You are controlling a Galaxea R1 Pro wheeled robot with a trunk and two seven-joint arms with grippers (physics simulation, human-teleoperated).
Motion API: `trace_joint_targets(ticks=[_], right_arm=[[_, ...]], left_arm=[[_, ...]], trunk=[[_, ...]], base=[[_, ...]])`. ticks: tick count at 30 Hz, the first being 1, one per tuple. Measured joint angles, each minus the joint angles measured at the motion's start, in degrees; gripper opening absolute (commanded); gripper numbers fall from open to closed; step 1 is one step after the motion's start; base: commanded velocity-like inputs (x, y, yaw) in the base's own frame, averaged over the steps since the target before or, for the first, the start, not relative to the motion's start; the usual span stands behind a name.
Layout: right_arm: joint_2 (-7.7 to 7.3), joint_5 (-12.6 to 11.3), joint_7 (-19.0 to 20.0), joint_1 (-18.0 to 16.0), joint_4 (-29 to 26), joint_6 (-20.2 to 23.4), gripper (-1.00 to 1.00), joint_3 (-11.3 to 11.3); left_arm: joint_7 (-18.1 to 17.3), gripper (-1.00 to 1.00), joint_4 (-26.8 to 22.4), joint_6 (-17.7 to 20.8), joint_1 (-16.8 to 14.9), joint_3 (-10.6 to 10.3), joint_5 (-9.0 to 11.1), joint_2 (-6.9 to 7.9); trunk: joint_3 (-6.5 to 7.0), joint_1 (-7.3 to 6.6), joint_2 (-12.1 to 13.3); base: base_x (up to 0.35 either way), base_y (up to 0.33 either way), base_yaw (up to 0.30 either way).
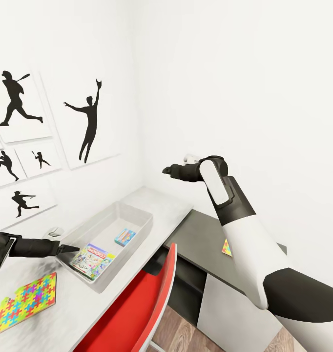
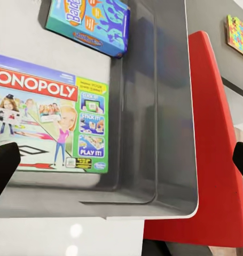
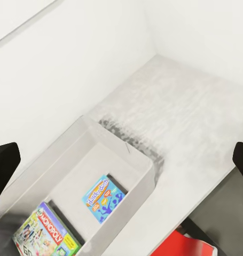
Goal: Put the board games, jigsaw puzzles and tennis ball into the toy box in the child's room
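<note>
Your left fingers [image 1: 73, 248] spread wide over the toy box [image 1: 137, 211], where the Monopoly box [image 1: 92, 258] lies; your right fingers [image 1: 165, 170] hover wide above the counter [image 1: 171, 208].

White-shelled right arm [image 1: 244, 239] with black joints; left arm [image 1: 20, 247] black, with dark fingers [image 1: 69, 248].
</note>
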Motion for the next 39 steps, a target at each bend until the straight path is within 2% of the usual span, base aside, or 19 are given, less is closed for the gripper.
trace_joint_targets(ticks=[13,18,26,34,39], right_arm=[[0.0,0.0,0.0,0.0,0.0,0.0,1.0,-0.2],[0.0,0.0,0.0,0.0,0.0,0.0,1.0,-0.2],[0.0,0.0,0.0,0.0,0.0,0.0,1.0,-0.2],[0.0,0.0,0.0,0.0,0.0,0.0,1.0,-0.2],[0.0,0.0,-0.1,0.0,0.0,-0.1,1.0,-0.1]], left_arm=[[-0.2,1.0,-0.5,-0.1,0.0,0.1,0.4,-0.02],[-0.7,1.0,-2.6,0.2,0.0,0.4,0.7,0.02],[-4.0,1.0,-4.0,1.4,0.0,0.6,0.8,0.07],[-4.8,1.0,-5.2,3.4,0.0,0.6,0.8,0.11],[-4.8,1.0,-5.7,6.4,0.0,0.6,0.9,0.06]], trunk=[[0.0,0.0,0.0],[0.0,0.0,0.0],[1.44,-1.76,3.2],[2.88,-3.52,6.4],[3.79,-4.62,8.4]], base=[[0.0,0.0,0.0],[0.0,0.0,0.0],[0.0,0.0,0.0],[0.0,0.0,0.0],[0.0,0.0,0.0]])
